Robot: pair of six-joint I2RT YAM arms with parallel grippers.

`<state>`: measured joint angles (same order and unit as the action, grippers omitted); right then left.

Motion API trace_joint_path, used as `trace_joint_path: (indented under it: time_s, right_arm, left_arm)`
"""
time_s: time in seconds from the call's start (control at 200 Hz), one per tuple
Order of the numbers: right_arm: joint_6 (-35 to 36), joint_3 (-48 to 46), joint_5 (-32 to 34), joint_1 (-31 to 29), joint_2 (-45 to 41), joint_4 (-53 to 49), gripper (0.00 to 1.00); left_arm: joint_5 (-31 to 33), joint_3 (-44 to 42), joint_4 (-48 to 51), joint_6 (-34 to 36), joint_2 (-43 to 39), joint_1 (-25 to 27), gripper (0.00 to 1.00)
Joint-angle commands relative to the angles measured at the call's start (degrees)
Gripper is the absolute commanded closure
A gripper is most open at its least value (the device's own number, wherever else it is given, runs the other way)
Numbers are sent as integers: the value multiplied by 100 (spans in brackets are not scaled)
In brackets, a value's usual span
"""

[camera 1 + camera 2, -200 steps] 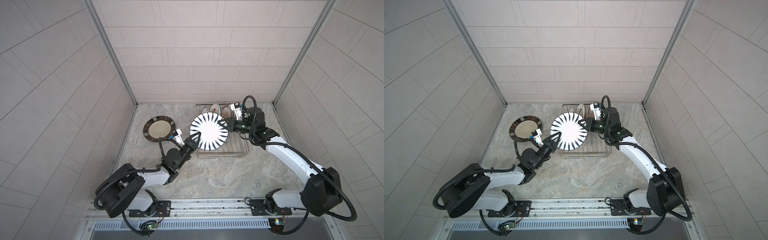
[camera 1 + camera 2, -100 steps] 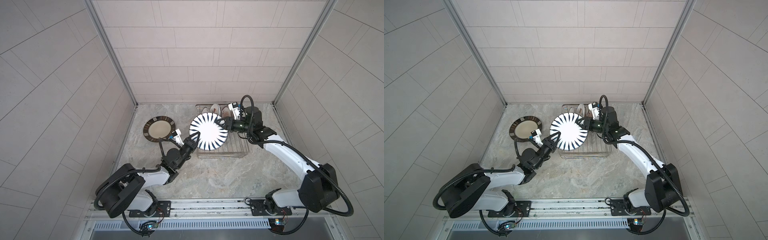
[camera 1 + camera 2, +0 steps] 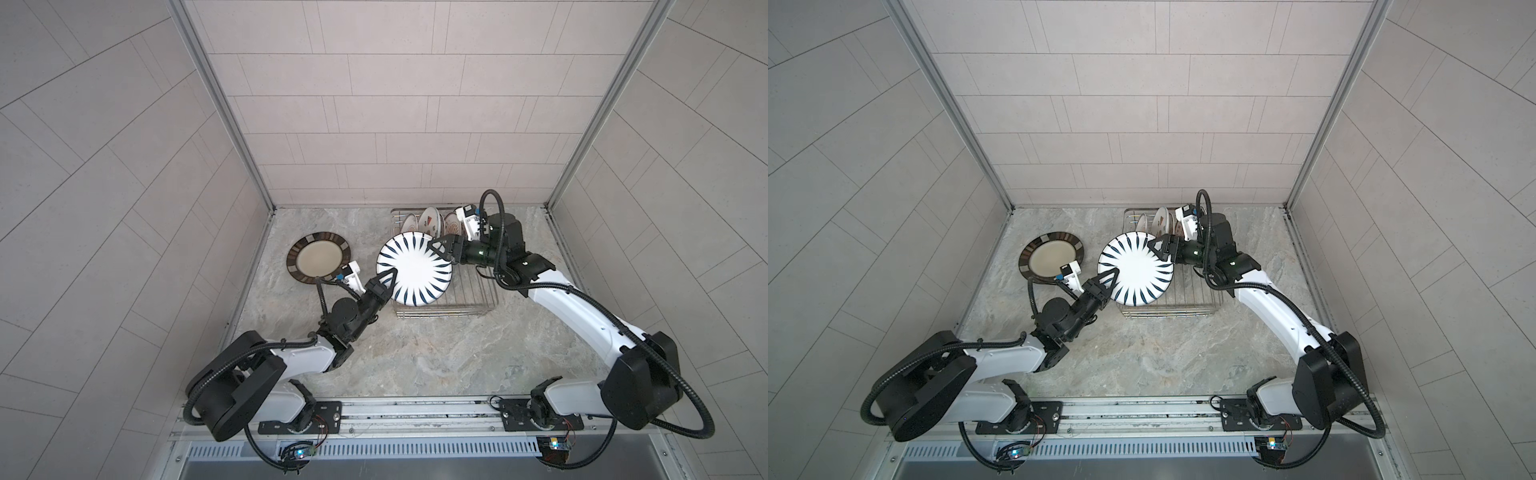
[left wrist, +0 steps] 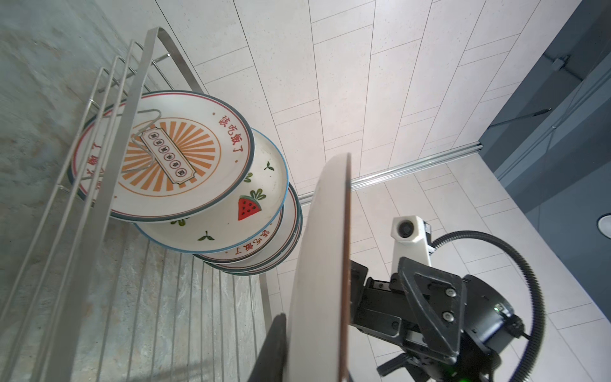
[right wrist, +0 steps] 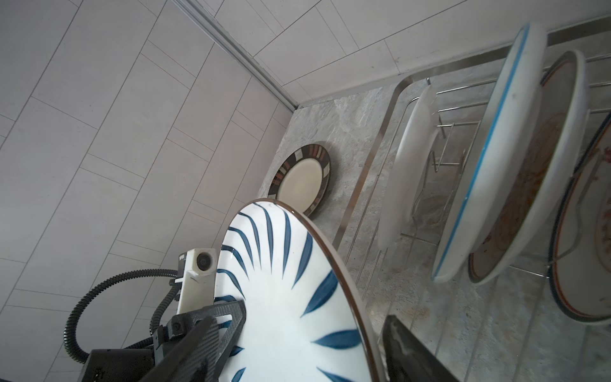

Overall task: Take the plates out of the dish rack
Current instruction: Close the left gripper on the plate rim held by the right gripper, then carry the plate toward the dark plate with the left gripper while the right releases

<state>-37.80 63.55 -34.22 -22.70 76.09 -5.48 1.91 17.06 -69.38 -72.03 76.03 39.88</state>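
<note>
Right gripper (image 3: pixel 439 249) has opened off blue-stroke plate (image 3: pixel 415 272) above dish rack (image 3: pixel 449 312); left gripper (image 3: pixel 390 277) clamps the rim, apparently taking the handover.

The striped plate (image 3: pixel 414 270) was white with dark blue radial strokes and a thin brown edge. The beige plate (image 3: pixel 318 263) had a brown rim blocked with rust and white. The sunburst plate (image 4: pixel 165 155) bore orange rays and red characters. The watermelon plate (image 4: pixel 249 208) bore a red slice, green leaves and a blue rim. The rack (image 3: pixel 473 291) was silver, the tabletop (image 3: pixel 436 353) veined grey.
</note>
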Motion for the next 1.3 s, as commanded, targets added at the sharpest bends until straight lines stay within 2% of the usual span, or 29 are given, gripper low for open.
trace_joint_path:
  time_s: [0.0,0.16,0.31,0.49,0.61,0.726,0.816,0.931,1.096,1.296]
  right_arm:
    - [507,106,1112,-164,-507,-312,16]
    - [677,62,1351,-191,-705,-402,16]
    - [693,-253,1485,-259,-897,75,16]
    - [1256,-395,1837,-548,-887,380,17]
    - [1609,-423,2143,-859,-868,497,17]
    - [2115,-168,2570,-1201,-756,125,17]
    - [2172,17,2491,-1263,-634,-111,18]
    - [2274,-61,1981,-1294,-635,98,19]
    - [2440,-66,2018,-1482,-678,59,18]
    - [2732,-52,1765,-1703,-695,8,18]
  left_arm:
    - [267,-125,-609,81,-385,-41,95]
    - [146,-169,-551,8,-519,-191,95]
    - [-64,-159,-532,-154,-459,-637,95]
    - [-299,-210,-629,-387,-406,-1214,97]
    - [-269,-337,-476,-363,-731,-1481,97]
    - [-324,-420,-23,-450,-1121,-1860,97]
    - [-328,-508,222,-478,-1377,-2158,97]
    - [-380,-583,484,-547,-1622,-2471,97]
    - [-645,-632,536,-740,-1707,-2986,96]
    - [-554,-643,869,-751,-1665,-3488,96]
